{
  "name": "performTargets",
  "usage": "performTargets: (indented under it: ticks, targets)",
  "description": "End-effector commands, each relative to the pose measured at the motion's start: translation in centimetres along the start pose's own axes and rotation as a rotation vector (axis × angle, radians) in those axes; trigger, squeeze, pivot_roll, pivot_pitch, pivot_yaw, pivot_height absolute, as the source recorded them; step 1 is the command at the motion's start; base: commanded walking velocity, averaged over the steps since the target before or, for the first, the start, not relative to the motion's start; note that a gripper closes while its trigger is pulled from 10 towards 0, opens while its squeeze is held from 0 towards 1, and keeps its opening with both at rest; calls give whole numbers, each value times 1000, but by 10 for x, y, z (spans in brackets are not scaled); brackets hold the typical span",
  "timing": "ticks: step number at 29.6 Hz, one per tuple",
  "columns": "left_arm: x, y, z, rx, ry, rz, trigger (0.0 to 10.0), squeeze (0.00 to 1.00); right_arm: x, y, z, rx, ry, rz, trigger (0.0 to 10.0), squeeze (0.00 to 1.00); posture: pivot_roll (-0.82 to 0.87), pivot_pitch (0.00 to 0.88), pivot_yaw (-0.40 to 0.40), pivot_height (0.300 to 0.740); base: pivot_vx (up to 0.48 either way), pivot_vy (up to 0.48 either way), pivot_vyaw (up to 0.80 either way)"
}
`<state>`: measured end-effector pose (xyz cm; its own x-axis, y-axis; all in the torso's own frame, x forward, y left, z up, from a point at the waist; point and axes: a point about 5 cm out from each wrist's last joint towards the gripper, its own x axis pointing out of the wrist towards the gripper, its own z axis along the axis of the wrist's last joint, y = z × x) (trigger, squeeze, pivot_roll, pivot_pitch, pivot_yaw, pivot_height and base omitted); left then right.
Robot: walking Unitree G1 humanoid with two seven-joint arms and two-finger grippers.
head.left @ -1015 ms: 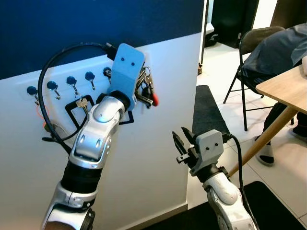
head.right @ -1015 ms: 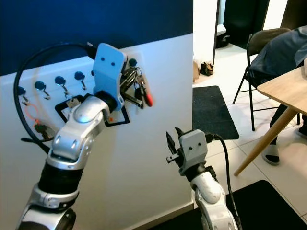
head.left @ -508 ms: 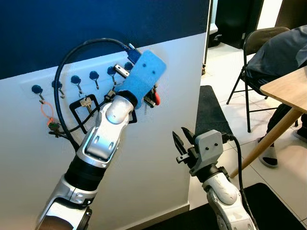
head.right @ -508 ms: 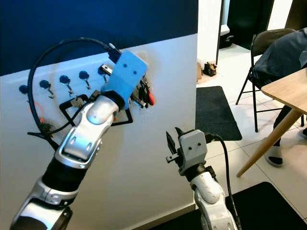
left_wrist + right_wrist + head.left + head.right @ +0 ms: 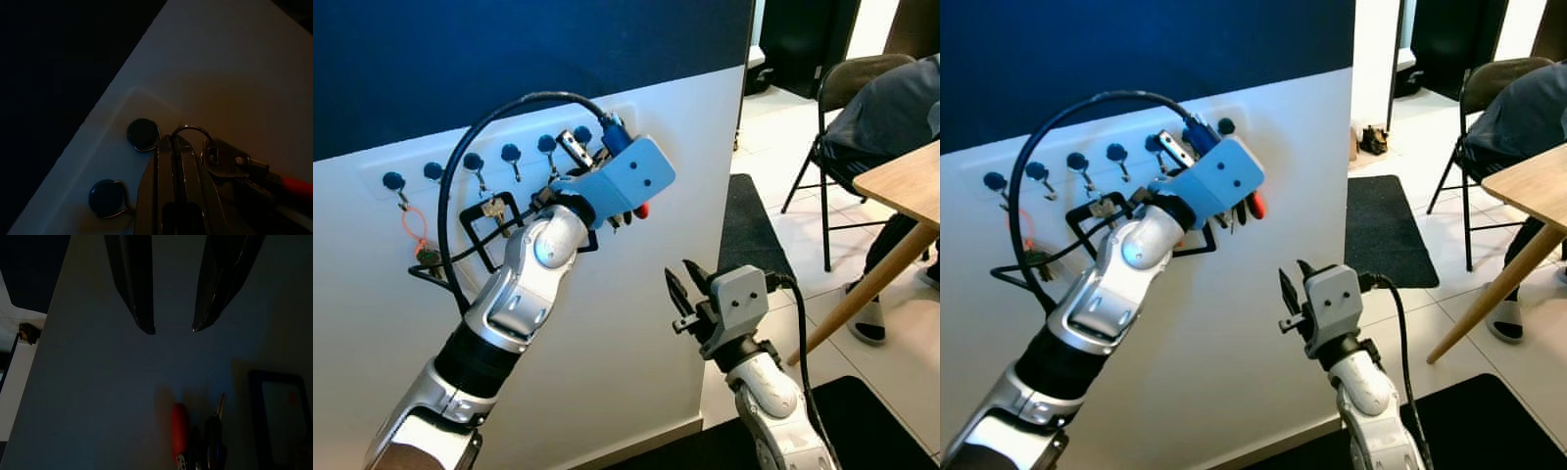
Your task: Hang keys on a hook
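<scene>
Head views: the left hand (image 5: 607, 181) is raised against the white wall, at the hook row's right end.

Left wrist view: its fingers (image 5: 168, 171) pinch the keys (image 5: 234, 166) by their ring, beside a hook (image 5: 143, 133).

Right wrist view: the right hand (image 5: 171, 328) hangs moderately spread, holding nothing.

A row of hooks (image 5: 512, 154) runs along the wall (image 5: 636, 323), the keys (image 5: 230, 164) hanging at its right end — the left gripper (image 5: 172, 147) against them, the right gripper (image 5: 682, 289) lower, before the wall, a table (image 5: 901, 181) far right.
</scene>
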<state>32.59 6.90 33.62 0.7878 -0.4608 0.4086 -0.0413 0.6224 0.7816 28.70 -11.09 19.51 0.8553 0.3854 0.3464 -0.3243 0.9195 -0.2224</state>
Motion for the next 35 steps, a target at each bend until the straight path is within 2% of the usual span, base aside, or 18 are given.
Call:
performTargets:
  ticks: [1, 8, 9, 11, 13, 15, 16, 17, 18, 19, 24, 27, 28, 30, 31, 34, 35]
  targets:
    - [-3, -11, -8, 49, 22, -80, 10000, 0, 0, 6, -2, 14, 8, 23, 10000, 0, 30, 158, 158, 740, 0, 0, 0]
    - [-2, -5, -20, 46, 86, -69, 10000, 0, -1, 5, -2, 14, 11, 17, 10000, 0, 28, 160, 162, 740, 0, 0, 0]
    - [0, 0, -23, -14, 105, -44, 10000, 0, -1, 5, -2, 14, 12, 16, 10000, 0, 30, 163, 162, 740, 0, 0, 0]
    - [1, 2, -23, -43, 110, -36, 10000, 0, -1, 5, -2, 14, 12, 16, 10000, 0, 30, 163, 162, 740, 0, 0, 0]
    - [4, 10, -22, -114, 112, -6, 10000, 0, -1, 5, -2, 14, 12, 15, 10000, 0, 31, 164, 161, 740, 0, 0, 0]
    - [6, 19, -20, -145, 108, 23, 10000, 0, -1, 5, -2, 15, 12, 15, 10000, 0, 32, 164, 161, 740, 0, 0, 0]
    - [6, 19, -20, -145, 108, 23, 10000, 0, -1, 5, -2, 15, 12, 15, 10000, 0, 32, 164, 161, 740, 0, 0, 0]
    - [8, 23, -20, -87, 89, 29, 10000, 0, -1, 6, -2, 15, 12, 16, 10000, 0, 35, 165, 158, 740, 0, 0, 0]
    - [8, 23, -20, -87, 89, 29, 10000, 0, -1, 6, -2, 15, 12, 16, 10000, 0, 35, 165, 158, 740, 0, 0, 0]
    - [9, 26, -18, -44, 71, 31, 10000, 0, 0, 6, -2, 16, 12, 18, 10000, 0, 35, 165, 158, 740, 0, 0, 0]
    - [10, 28, -15, -49, 54, 34, 10000, 0, 0, 6, -3, 16, 12, 18, 10000, 0, 36, 165, 157, 740, 0, 0, 0]
    - [9, 25, -15, -31, 57, 15, 10000, 0, 0, 6, -3, 16, 13, 17, 10000, 0, 36, 165, 157, 740, 0, 0, 0]
    - [7, 18, -18, -22, 65, -24, 10000, 0, 0, 6, -3, 15, 13, 18, 10000, 0, 35, 164, 158, 740, 0, 0, 0]
    - [-1, 0, -27, -84, 96, -120, 10000, 0, 0, 6, -3, 15, 13, 16, 10000, 0, 32, 164, 162, 740, 0, 0, 0]
    - [-4, -2, -29, -126, 105, -127, 10000, 0, 0, 6, -3, 14, 13, 15, 10000, 0, 32, 164, 162, 740, 0, 0, 0]
    - [-7, -5, -31, -174, 116, -129, 10000, 4, 0, 6, -3, 13, 13, 12, 10000, 0, 31, 169, 162, 740, 0, 0, 0]
    - [-9, -6, -31, -216, 122, -126, 10000, 1000, -1, 5, -3, 13, 13, 12, 10000, 0, 33, 171, 160, 740, 0, 0, 0]
